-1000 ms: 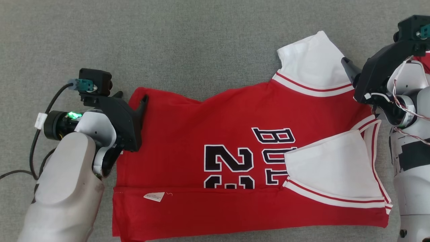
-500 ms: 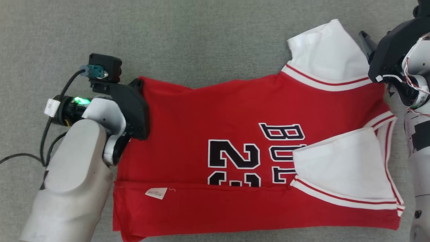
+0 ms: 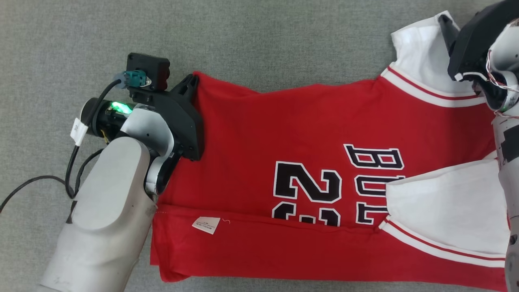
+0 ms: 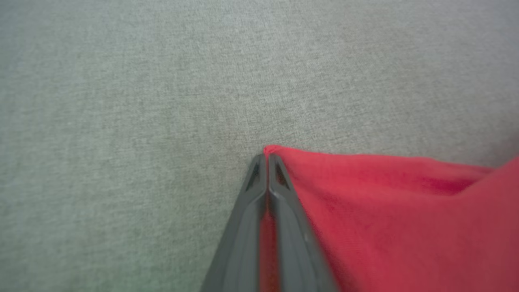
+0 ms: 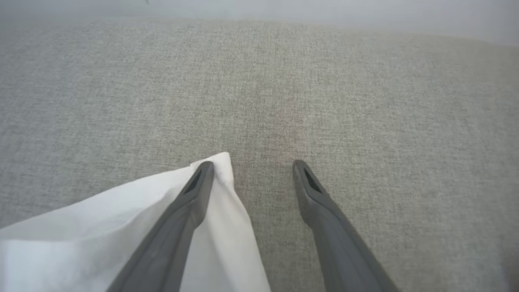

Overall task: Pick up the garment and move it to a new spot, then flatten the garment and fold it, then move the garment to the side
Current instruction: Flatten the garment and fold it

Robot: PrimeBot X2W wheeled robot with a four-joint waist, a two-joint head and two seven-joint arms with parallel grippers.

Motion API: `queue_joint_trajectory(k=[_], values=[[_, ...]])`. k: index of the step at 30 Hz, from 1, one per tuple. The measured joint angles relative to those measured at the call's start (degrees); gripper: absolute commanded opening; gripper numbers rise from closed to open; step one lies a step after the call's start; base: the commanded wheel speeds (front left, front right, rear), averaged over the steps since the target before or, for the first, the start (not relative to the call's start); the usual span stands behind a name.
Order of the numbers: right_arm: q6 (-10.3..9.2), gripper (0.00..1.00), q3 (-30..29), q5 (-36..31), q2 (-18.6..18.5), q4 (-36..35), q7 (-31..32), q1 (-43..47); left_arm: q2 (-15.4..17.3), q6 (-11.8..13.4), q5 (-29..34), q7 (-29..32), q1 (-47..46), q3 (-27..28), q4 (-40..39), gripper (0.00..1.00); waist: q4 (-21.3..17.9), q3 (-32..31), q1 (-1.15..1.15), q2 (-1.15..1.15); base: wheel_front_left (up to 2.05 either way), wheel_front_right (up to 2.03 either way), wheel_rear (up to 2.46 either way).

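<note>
Pinching the far-left corner of the garment, the left gripper has both fingers pressed together on red cloth. The right gripper stands apart, 1 finger over the white sleeve at far right, nothing clamped. Garment lies on the grey surface, long axis left-right between the 2 arms; judgement: the right must shift left onto the sleeve before closing.

Light falls soft and even from above. My head view is bright and sharp, and shadows on the grey fabric surface are faint. A green lamp glows on my left wrist. My left wrist view is hazy: the left pincer blurs near the lens, and the red jersey looks soft. My right wrist view washes pale along its top edge.
</note>
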Motion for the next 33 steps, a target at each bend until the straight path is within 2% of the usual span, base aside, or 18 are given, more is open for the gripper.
queue_joint_trajectory(k=[5,11,16,20,26,27,28,29,30,33], values=[[0.01,1.00,0.2,-3.3,-0.5,0.7,-2.1,-1.2,-0.3,-0.2,-0.4,-0.7,-0.4,-0.2,-0.2,0.00,0.5,0.8,0.00,0.00,0.00,0.00,0.00],[0.00,1.00,1.0,-1.5,1.9,-1.6,-4.1,-1.8,0.0,0.0,-0.7,-0.8,-0.4,-0.3,0.7,0.00,-0.1,-0.3,0.01,0.01,0.00,0.00,0.00],[0.01,1.00,3.7,-1.0,1.7,-4.0,2.0,0.7,0.6,0.4,-1.2,-0.6,0.1,-0.2,1.3,0.00,-1.0,-1.4,0.01,0.01,0.00,0.00,0.00],[0.00,1.00,2.1,-2.5,-0.3,-4.9,4.0,2.0,0.9,0.7,-1.4,-0.6,0.3,-0.2,1.1,0.00,-1.5,-1.5,0.01,0.01,0.00,0.00,0.00],[0.00,1.00,1.0,-0.2,1.2,-3.5,6.1,2.7,0.9,0.6,-1.6,-0.6,0.2,-0.6,0.5,0.00,-0.9,-0.8,0.00,0.00,0.00,0.00,0.00],[0.00,0.88,1.0,0.3,1.2,-3.3,6.6,2.5,0.9,0.6,-1.7,-0.6,0.2,-0.6,0.5,0.00,-0.8,-0.8,0.00,0.01,0.00,0.00,0.00],[0.00,0.47,1.1,0.6,1.2,-3.1,6.8,2.5,0.9,0.6,-1.7,-0.7,0.2,-0.6,0.5,0.00,-0.8,-0.8,0.01,0.01,0.00,0.00,0.00],[0.00,0.14,1.3,0.6,1.1,-3.0,6.7,2.5,0.9,0.6,-1.8,-1.0,0.2,-0.7,0.5,0.00,-0.7,-0.9,0.01,0.01,0.00,0.00,0.00],[0.00,0.00,1.6,0.7,1.1,-2.9,6.5,2.5,0.8,0.7,-1.8,-1.3,0.2,-0.7,0.6,0.00,-0.7,-1.0,0.01,0.01,0.00,0.00,0.00],[0.00,0.00,2.1,0.8,1.1,-3.0,4.8,2.6,0.9,0.8,-1.8,-2.4,0.4,-0.8,0.7,0.00,-0.7,-1.3,0.02,0.01,0.00,0.00,0.00]])
